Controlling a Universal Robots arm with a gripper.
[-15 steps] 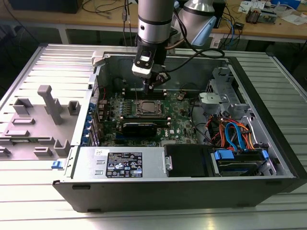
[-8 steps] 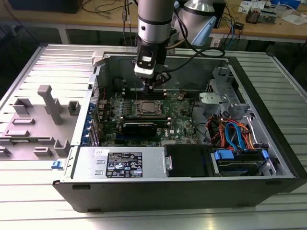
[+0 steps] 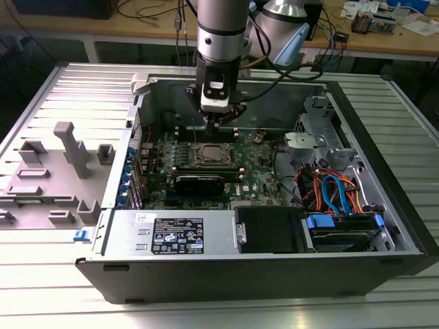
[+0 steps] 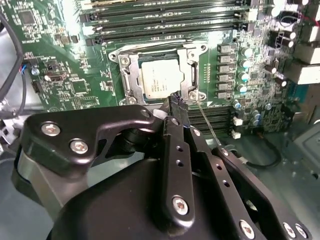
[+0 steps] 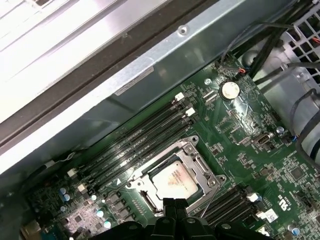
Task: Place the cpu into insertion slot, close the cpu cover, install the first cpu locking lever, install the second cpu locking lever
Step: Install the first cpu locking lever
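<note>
We see bright, even overhead room light in the exterior view. The ribbed silvery metal table top (image 3: 41, 96) shines pale, while the inside of the open black computer case (image 3: 240, 277) lies in softer shade. In the first wrist view the table top burns out to white and the round silver coin battery (image 5: 229, 90) glints. In both wrist views the flat square silver-grey chip (image 4: 159, 80) (image 5: 175, 181) carries a warm sheen. Dull highlights sit on the black metal gripper (image 4: 176, 100).

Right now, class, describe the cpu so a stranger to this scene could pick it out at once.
Look inside the open computer case at the green motherboard. Near its middle sits the silvery-rimmed insertion slot, flanked by long black memory slots. The cpu is the small flat square inside it, the only pale metal face.
</note>
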